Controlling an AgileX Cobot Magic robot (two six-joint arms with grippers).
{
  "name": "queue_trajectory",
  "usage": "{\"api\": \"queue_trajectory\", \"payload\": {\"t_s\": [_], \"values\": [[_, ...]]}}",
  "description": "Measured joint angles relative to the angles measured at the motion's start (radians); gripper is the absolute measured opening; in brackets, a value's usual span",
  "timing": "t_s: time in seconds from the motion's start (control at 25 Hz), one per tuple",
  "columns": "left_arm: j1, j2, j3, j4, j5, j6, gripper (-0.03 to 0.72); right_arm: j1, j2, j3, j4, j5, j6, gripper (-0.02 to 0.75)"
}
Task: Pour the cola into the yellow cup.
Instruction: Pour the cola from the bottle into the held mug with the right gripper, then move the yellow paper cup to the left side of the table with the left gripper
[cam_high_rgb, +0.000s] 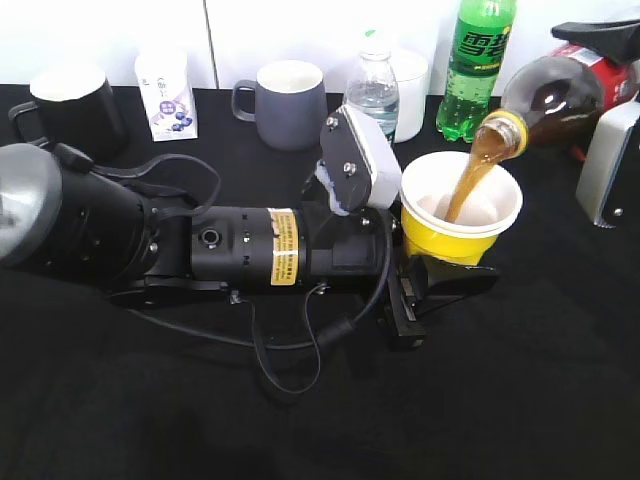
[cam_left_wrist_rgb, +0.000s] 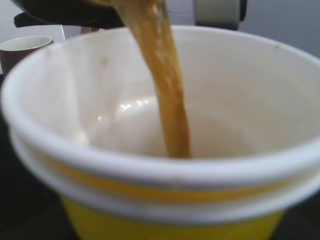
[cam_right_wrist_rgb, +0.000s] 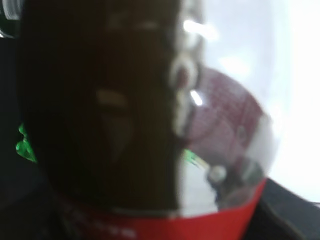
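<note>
Brown cola (cam_high_rgb: 560, 95), heavy, sloshing, held by the right gripper (cam_high_rgb: 610, 60) upper right, fills the light, crushable yellow cup (cam_high_rgb: 460, 215) gripped low by the left gripper (cam_high_rgb: 425, 285).

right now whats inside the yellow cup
A brown stream from the tilted cola falls into the yellow cup. The white inner wall shows above; the near rim hides the bottom, so the fill level can't be seen.

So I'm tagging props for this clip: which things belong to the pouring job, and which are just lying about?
In use:
cola bottle
yellow cup
left gripper

Lying about:
green soda bottle
water bottle
grey mug
black mug
white carton
</note>
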Motion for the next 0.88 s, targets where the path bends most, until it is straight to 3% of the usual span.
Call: {"api": "queue_trajectory", "payload": {"t_s": [0.48, 0.6, 0.72, 0.88], "values": [[0.000, 0.001, 0.000, 0.003, 0.003, 0.000, 0.430, 0.000, 0.000, 0.000, 0.009, -0.006, -0.015, 0.492], [0.000, 0.001, 0.000, -0.008, 0.005, 0.000, 0.430, 0.000, 0.000, 0.000, -0.037, -0.014, 0.178, 0.492], [0.000, 0.002, 0.000, -0.013, 0.007, 0.000, 0.430, 0.000, 0.000, 0.000, -0.128, -0.029, 0.498, 0.492], [0.000, 0.003, 0.000, -0.015, 0.008, 0.000, 0.430, 0.000, 0.000, 0.000, -0.141, -0.030, 0.844, 0.492]]}}
